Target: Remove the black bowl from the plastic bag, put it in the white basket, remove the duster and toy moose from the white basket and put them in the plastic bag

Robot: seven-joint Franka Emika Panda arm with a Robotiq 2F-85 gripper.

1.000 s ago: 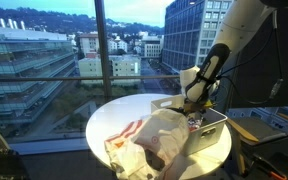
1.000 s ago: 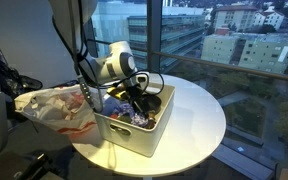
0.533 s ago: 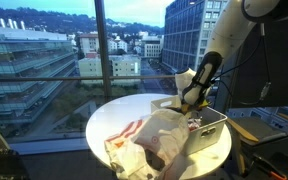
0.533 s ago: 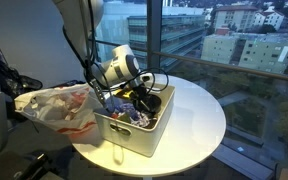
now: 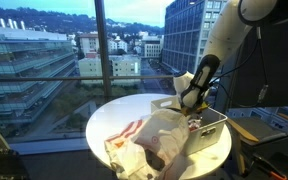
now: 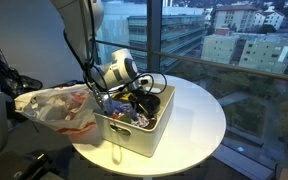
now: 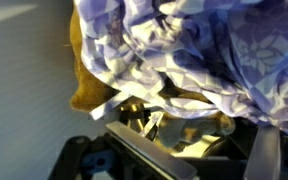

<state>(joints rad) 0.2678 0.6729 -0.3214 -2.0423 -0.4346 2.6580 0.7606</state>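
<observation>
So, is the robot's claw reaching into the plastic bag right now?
No, the gripper is down inside the white basket, while the plastic bag lies beside the basket on the table.

Setting: upper-floor office-type room, city outlook.
Floor-to-ceiling glazing (image 5: 44,70) with dark mullions (image 5: 101,45) is seen in both exterior views; multi-storey buildings (image 6: 239,45) are overlooked; one round white surface (image 6: 199,115) is placed beside it.

The round table (image 6: 199,110) bears the white basket (image 6: 134,137) and plastic bag (image 6: 54,105) (red-marked).
</observation>
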